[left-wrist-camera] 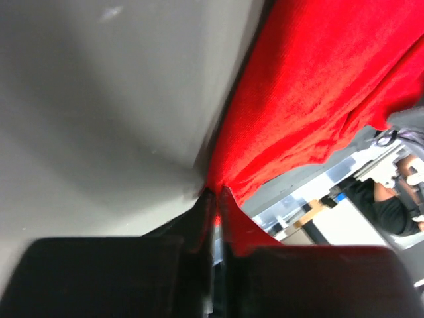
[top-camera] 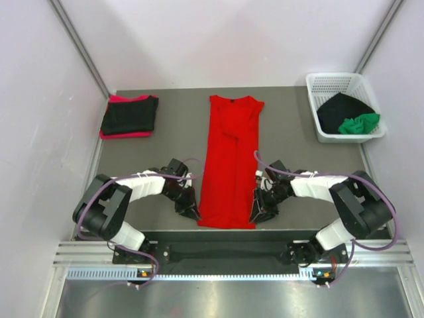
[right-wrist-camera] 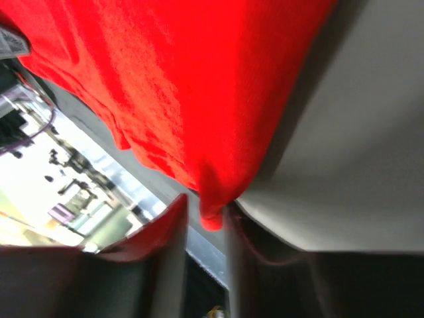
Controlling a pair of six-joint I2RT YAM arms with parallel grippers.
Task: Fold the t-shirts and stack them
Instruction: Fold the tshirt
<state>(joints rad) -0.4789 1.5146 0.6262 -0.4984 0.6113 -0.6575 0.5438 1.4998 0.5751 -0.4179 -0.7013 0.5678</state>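
Note:
A bright red t-shirt [top-camera: 228, 165] lies folded into a long narrow strip down the middle of the grey table [top-camera: 291, 126], collar at the far end. My left gripper [top-camera: 192, 212] is at its near left corner, and in the left wrist view it [left-wrist-camera: 216, 193] is shut on the red hem [left-wrist-camera: 311, 86]. My right gripper [top-camera: 255, 215] is at the near right corner. In the right wrist view its jaws [right-wrist-camera: 207, 202] stand slightly apart, with the corner of the red cloth [right-wrist-camera: 185, 73] hanging between them against one finger.
A folded black t-shirt [top-camera: 130, 114] lies on a folded pinkish red one [top-camera: 122, 134] at the back left. A white lattice basket [top-camera: 344, 81] at the back right holds a black t-shirt [top-camera: 338, 108] and a green one [top-camera: 360, 123]. The table's near edge runs just below both grippers.

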